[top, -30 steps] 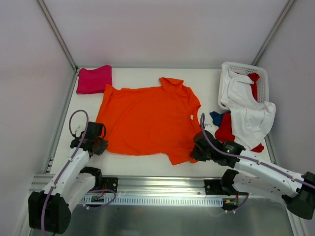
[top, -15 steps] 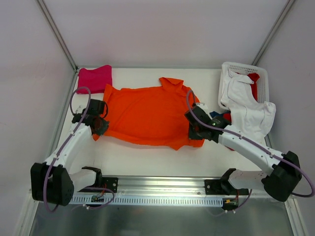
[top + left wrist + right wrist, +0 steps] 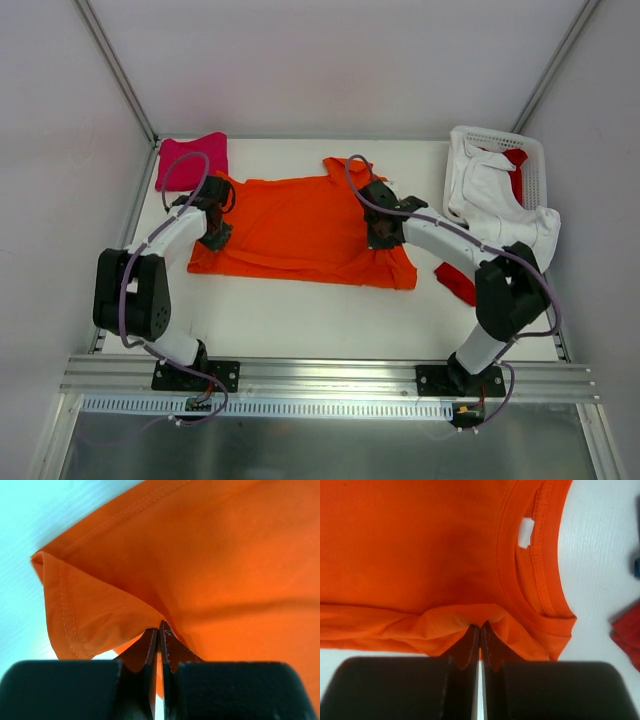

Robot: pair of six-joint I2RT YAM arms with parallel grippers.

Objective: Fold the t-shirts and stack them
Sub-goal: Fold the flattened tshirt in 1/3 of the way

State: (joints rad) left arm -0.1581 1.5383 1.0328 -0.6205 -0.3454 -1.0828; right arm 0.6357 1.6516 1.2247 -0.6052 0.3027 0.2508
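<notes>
Left fingers [image 3: 145,652]: pinched shut on a doubled corner of the orange t-shirt [image 3: 300,225]. Right fingers [image 3: 465,647]: pinched shut on a fold beside its collar. You see the shirt lying mid-tabletop [image 3: 300,320], near edge folded over; the magenta t-shirt [image 3: 190,160] lies folded at the far-left corner.

The near hem of the orange t-shirt [image 3: 300,225] has been drawn back over its body, pinched in the left gripper [image 3: 214,238] and right gripper [image 3: 381,238], which have been extended well forward.
</notes>
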